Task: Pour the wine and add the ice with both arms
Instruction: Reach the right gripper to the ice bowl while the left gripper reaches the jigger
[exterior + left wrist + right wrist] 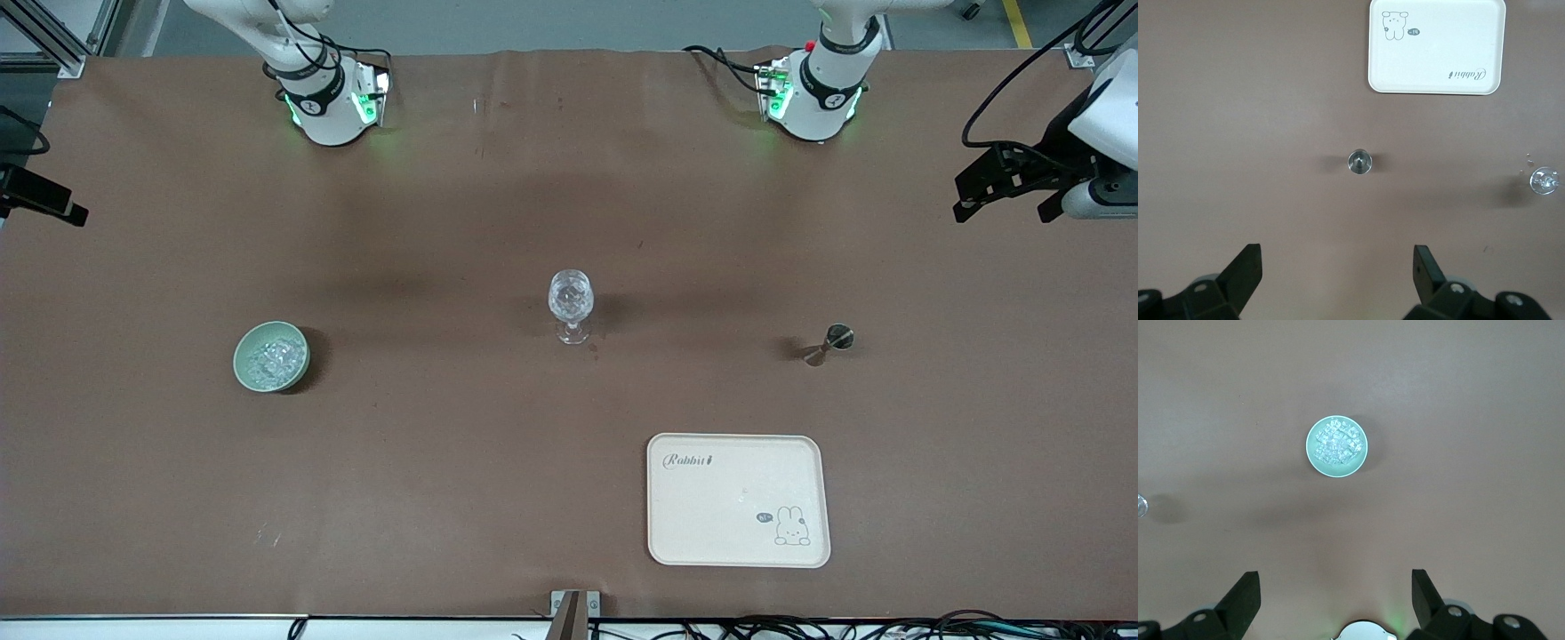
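A clear faceted stemmed glass (pixel 570 304) stands upright mid-table. A pale green bowl (pixel 271 356) holding ice (pixel 273 358) sits toward the right arm's end. A small metal measuring cup (pixel 831 341) stands toward the left arm's end. The arms' bases and grippers show in the front view. My left gripper (pixel 1337 268) is open and empty, high over the table, looking down on the measuring cup (pixel 1359 161). My right gripper (pixel 1335 590) is open and empty, high over the table, looking down on the bowl (pixel 1313 457) and the ice (pixel 1336 444). No wine container is in view.
A cream tray (pixel 738 500) with a rabbit print lies nearer the front camera than the measuring cup; it also shows in the left wrist view (pixel 1436 45). My black and white left gripper juts in over the table edge at the left arm's end.
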`<state>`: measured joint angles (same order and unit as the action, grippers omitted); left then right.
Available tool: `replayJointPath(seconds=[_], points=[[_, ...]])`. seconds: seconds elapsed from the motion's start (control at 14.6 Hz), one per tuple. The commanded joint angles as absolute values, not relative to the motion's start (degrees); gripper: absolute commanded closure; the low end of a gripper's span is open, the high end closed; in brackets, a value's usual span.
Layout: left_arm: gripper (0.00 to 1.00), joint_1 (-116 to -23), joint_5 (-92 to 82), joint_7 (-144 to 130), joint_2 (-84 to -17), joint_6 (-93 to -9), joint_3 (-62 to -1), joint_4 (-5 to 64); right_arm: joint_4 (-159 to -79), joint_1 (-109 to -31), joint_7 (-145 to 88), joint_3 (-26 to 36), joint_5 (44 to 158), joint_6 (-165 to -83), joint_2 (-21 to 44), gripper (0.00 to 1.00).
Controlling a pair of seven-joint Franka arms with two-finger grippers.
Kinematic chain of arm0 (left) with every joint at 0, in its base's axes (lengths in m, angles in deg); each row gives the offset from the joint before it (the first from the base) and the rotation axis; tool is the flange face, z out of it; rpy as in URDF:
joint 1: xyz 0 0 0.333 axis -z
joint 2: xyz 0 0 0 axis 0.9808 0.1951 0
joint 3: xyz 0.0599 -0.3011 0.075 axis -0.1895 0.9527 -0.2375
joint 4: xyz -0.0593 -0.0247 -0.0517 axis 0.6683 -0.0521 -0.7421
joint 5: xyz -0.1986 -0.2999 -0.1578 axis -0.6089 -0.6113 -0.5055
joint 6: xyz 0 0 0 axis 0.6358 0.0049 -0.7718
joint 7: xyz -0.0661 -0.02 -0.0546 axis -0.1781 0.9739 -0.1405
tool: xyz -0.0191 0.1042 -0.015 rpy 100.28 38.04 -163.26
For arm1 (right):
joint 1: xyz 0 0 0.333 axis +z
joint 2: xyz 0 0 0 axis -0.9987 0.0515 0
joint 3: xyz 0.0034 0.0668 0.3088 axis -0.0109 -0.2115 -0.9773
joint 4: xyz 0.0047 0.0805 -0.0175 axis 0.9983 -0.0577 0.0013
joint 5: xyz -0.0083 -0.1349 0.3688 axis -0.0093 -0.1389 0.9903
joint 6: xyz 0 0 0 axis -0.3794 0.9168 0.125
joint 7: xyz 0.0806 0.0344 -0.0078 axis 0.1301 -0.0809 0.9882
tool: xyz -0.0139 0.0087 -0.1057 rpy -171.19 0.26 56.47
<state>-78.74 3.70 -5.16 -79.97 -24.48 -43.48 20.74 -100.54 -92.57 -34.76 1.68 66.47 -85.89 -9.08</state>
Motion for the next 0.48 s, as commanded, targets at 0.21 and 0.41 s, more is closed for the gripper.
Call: replayJointPath(seconds=[0.21, 0.41], points=[[0.0, -78.93, 3.78, -5.39, -78.72, -23.52, -43.57, 18.54, -101.7, -93.2, -34.17, 1.31, 66.55, -85.66, -10.56, 0.0], [0.0, -81.03, 3.78, -4.6, -74.87, -23.69, -44.45, 16.01, -101.7, -93.2, -34.17, 1.31, 66.55, -85.65, -10.56, 0.0]])
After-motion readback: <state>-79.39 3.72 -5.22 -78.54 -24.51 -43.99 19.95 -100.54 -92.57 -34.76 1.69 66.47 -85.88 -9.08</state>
